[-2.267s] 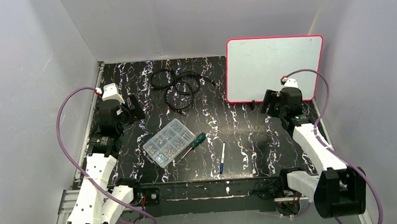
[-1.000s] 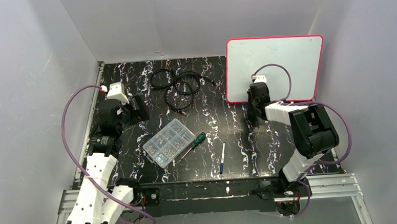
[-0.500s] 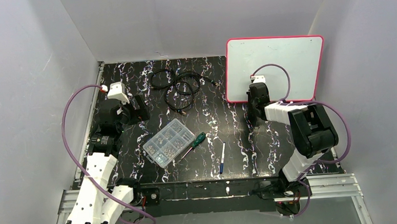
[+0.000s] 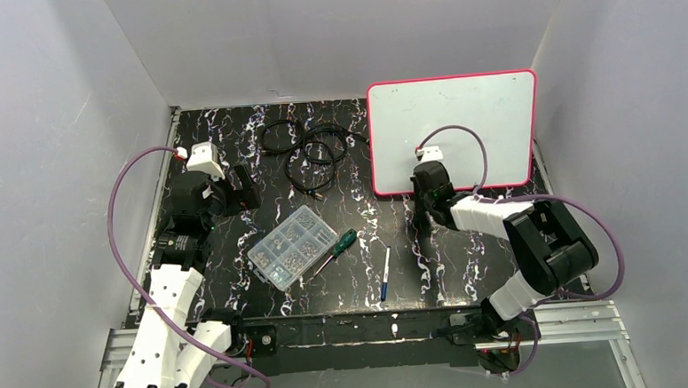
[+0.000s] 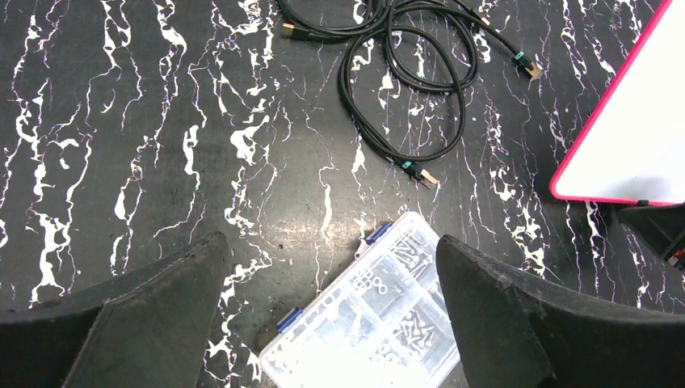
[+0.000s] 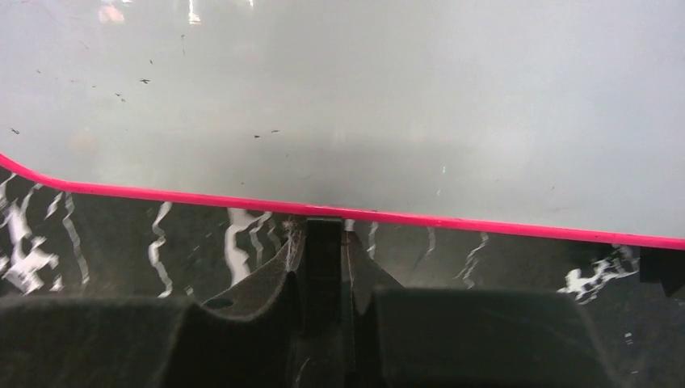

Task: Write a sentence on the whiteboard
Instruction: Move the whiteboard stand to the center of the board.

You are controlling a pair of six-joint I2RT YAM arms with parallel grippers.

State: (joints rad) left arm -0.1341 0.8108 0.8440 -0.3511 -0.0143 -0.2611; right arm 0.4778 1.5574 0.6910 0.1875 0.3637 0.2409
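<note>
Plain grey walls (image 4: 332, 35) box in a black table (image 4: 231, 138) — white-veined, marble-like — under even light.

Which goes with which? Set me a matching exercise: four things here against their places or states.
1 whiteboard
2 pen
3 cables
4 left gripper

A open, holding nothing
B coiled, black
C pinched at its near edge by the right gripper
D lying right of the screwdriver

Pairs: 1-C, 2-D, 3-B, 4-A

Glossy white whiteboard (image 4: 487, 106), black marbled table (image 4: 221, 125), clear plastic organiser box (image 4: 292, 246)
</note>
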